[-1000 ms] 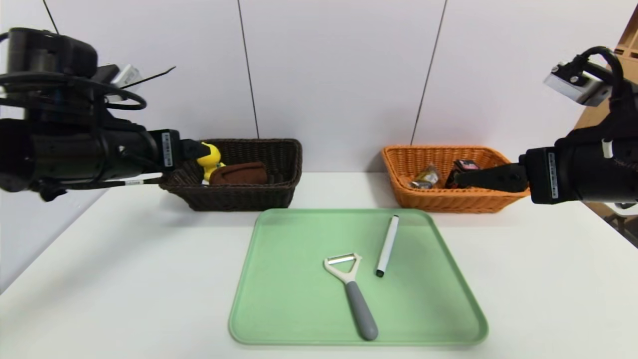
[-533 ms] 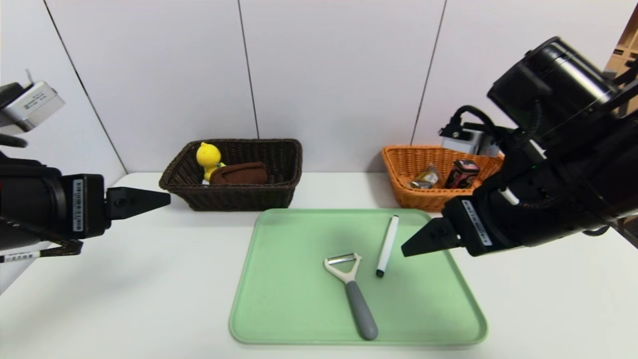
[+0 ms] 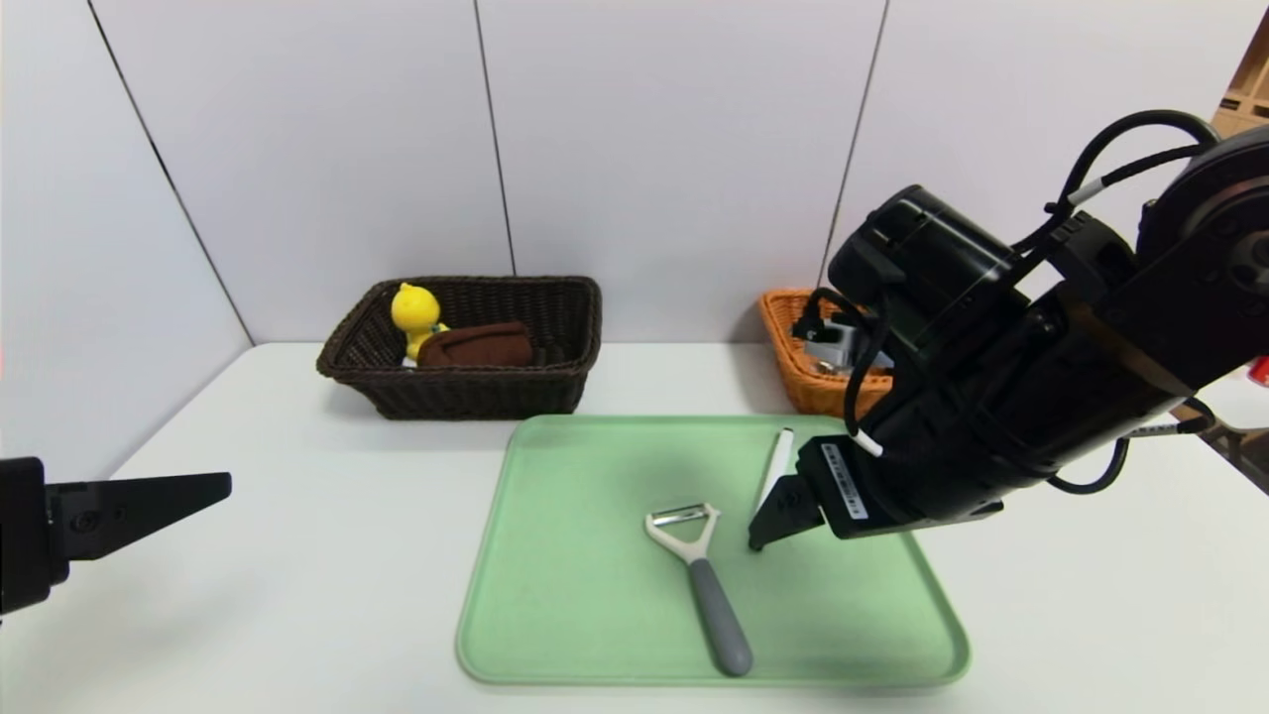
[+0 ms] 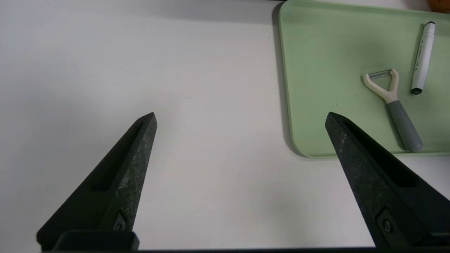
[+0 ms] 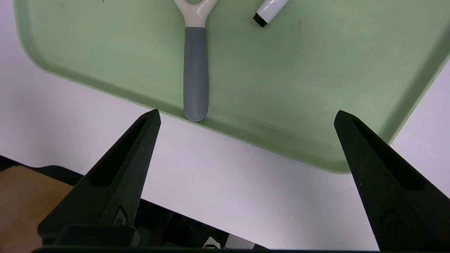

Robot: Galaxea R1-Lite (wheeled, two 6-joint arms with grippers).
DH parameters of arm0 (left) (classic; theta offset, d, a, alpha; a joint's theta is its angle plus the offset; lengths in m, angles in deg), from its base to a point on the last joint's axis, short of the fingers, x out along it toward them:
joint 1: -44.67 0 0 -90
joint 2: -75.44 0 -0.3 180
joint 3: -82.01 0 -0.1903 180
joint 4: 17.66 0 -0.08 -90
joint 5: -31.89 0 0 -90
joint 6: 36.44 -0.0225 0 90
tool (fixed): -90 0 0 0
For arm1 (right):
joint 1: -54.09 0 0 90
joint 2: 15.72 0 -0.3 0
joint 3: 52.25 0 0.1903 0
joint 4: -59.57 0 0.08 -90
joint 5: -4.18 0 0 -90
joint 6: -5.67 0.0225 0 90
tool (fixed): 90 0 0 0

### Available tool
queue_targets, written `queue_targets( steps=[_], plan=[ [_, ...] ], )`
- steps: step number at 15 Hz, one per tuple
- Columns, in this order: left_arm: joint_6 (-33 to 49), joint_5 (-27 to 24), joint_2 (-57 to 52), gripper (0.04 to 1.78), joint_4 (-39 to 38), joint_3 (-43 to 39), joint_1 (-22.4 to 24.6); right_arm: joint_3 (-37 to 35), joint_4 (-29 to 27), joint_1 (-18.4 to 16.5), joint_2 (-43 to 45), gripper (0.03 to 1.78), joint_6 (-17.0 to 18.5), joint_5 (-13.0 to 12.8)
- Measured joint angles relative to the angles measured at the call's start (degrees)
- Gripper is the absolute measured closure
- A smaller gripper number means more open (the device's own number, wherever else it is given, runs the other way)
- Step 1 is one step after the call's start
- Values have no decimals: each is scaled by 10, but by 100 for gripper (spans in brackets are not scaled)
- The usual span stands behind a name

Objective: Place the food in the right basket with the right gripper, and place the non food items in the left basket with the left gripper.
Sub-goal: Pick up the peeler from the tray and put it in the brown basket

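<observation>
A green tray (image 3: 595,595) holds a peeler (image 3: 699,585) with a grey handle and a white marker (image 3: 774,468). Both also show in the left wrist view, the peeler (image 4: 393,102) and the marker (image 4: 422,59). My right gripper (image 3: 768,531) is open and empty, hovering over the tray close to the marker's near end. In the right wrist view the peeler handle (image 5: 195,84) and marker tip (image 5: 267,12) lie beyond the spread fingers. My left gripper (image 3: 198,491) is open and empty, low at the table's left side, away from the tray.
A dark brown basket (image 3: 555,387) at the back left holds a yellow toy (image 3: 414,312) and a brown pouch (image 3: 476,345). An orange basket (image 3: 793,357) at the back right is mostly hidden by my right arm. The table's front edge shows in the right wrist view.
Both arms have left the baskets. The right arm swung down and left over the tray near the marker. The left arm drew back and down to the table's left side.
</observation>
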Motion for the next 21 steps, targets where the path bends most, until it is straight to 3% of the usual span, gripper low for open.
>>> queue_targets(
  steps=[5, 10, 12, 14, 19, 21],
  plan=[
    [0, -2, -14, 13, -4, -19, 2, 0, 4, 13, -25, 10, 1, 1],
    [6, -1, -18, 13, -4, -22, 2, 4, 19, 61, -59, 10, 4, -1],
    [15, -2, -22, 13, -4, -22, 3, 4, 20, 87, -75, 10, 5, -20],
    [16, -2, -29, 13, -5, -26, 3, 10, 20, 104, -94, 10, 6, -54],
    [14, -2, -45, 13, -5, -40, 2, 38, 19, 110, -137, 10, 10, -63],
    [13, -3, -47, 13, -4, -43, 2, 50, 18, 111, -154, 10, 26, -65]
  ],
)
